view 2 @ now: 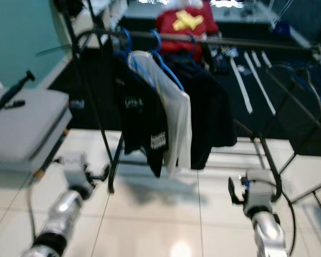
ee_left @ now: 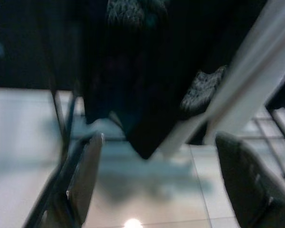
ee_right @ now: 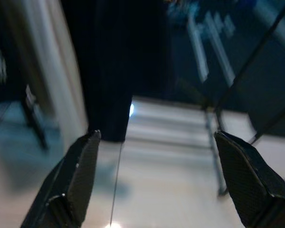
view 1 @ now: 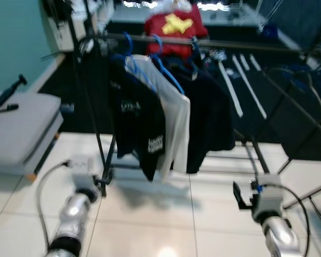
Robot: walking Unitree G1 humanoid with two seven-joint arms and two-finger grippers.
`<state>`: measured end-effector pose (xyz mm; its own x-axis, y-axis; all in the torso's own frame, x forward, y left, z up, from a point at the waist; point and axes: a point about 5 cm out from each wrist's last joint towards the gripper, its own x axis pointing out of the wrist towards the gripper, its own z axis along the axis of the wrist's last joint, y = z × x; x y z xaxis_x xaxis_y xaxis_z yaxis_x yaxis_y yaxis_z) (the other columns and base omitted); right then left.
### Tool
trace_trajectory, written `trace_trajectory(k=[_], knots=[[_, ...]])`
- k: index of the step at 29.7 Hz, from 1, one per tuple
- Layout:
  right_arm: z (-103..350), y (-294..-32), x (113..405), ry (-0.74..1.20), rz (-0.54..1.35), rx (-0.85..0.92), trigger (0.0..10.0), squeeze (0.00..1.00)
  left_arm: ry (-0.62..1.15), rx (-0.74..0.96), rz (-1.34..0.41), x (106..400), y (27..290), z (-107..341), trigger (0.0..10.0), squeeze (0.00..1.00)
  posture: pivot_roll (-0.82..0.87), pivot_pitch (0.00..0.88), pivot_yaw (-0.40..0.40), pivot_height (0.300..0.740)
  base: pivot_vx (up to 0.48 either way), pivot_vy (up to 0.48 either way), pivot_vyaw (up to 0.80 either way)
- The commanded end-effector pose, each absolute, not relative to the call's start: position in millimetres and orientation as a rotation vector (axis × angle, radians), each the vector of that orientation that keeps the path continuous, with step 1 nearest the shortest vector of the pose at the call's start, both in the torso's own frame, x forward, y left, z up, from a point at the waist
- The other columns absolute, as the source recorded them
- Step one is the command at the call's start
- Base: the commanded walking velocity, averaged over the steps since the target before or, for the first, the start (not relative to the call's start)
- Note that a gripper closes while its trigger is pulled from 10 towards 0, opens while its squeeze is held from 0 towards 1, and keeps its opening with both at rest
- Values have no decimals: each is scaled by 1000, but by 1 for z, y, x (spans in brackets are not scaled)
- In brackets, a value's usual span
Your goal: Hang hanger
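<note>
We stood before a dark clothes rail (view 1: 214, 44) on a pale tiled floor (view 1: 166, 214); three garments hung from it side by side: a black printed T-shirt (view 1: 136, 120) nearest our left, a white shirt (view 1: 171, 112) touching it, and a plain black top (view 1: 208, 118) beyond that; the blue hangers (view 1: 158, 56) carrying them were hooked over the rail, and that was where the task's thing sat, with neither hand holding one. Behind the rail a red garment with a yellow mark (view 1: 176, 27) lay on a raised surface; a grey padded bench (view 1: 21, 128) stood off to our left, and the legs of a folding rack (view 1: 299, 107) crossed on our right.

Our left gripper (ee_left: 156, 180) hung low near the rail's left upright, its fingers (ee_left: 85, 175) well apart with nothing between them; past them we saw the hem of the black T-shirt and the white shirt. Our right gripper (ee_right: 156, 180) hovered low over the tiles below the black top, its fingers (ee_right: 80, 175) likewise spread wide and empty; the picture was somewhat blurred.
</note>
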<state>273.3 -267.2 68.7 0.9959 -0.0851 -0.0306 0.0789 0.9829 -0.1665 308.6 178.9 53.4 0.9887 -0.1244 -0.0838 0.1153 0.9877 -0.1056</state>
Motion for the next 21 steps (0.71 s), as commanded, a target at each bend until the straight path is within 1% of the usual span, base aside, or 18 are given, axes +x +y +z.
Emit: trace_trajectory(k=[1, 2, 3, 4, 5, 6, 7, 8, 10, 11, 13, 15, 17, 21], knots=[[65, -265, 270, 49, -91, -135, 10000, 0, 77, -99, -101, 307, 188, 57, 10000, 0, -49, 68, -42, 740, 390, 0, 0], [76, -257, 269, -1, -89, -103, 10000, 0, 25, -93, -128, 307, 178, 69, 10000, 0, -48, 72, -39, 740, 390, 0, 0], [76, -257, 269, -1, -89, -103, 10000, 0, 25, -93, -128, 307, 178, 69, 10000, 0, -48, 72, -39, 740, 390, 0, 0], [86, -245, 268, -49, -71, -74, 10000, 0, -16, -93, -166, 303, 167, 80, 10000, 0, -47, 86, -30, 740, 394, 0, 0], [86, -245, 268, -49, -71, -74, 10000, 0, -16, -93, -166, 303, 167, 80, 10000, 0, -47, 86, -30, 740, 394, 0, 0], [93, -228, 266, -85, -44, -57, 10000, 0, -49, -90, -220, 297, 152, 88, 10000, 0, -49, 97, -22, 740, 390, 0, 0], [93, -228, 266, -85, -44, -57, 10000, 0, -49, -90, -220, 297, 152, 88, 10000, 0, -49, 97, -22, 740, 390, 0, 0], [95, -218, 263, -99, -23, -81, 10000, 0, -56, -76, -265, 292, 141, 89, 10000, 0, -39, 104, -17, 740, 390, 0, 0], [96, -219, 261, -106, -37, -110, 10000, 0, -53, -55, -289, 291, 136, 88, 10000, 0, -43, 107, -7, 740, 386, 0, 0], [96, -219, 261, -106, -37, -110, 10000, 0, -53, -55, -289, 291, 136, 88, 10000, 0, -43, 107, -7, 740, 382, 0, 0], [96, -231, 258, -96, -87, -123, 10000, 0, -35, -66, -242, 293, 147, 85, 10000, 0, -41, 109, 4, 740, 377, 0, 0], [96, -233, 257, -92, -98, -120, 10000, 0, -29, -80, -223, 293, 151, 85, 10000, 0, -38, 109, 4, 740, 375, 0, 0], [96, -233, 257, -92, -98, -120, 10000, 0, -29, -80, -223, 293, 151, 85, 10000, 0, -38, 109, 4, 740, 375, 0, 0], [101, -227, 250, -59, -59, -143, 10000, 0, -19, -72, -206, 283, 151, 91, 10000, 0, -38, 116, 6, 740, 342, 0, 0]])
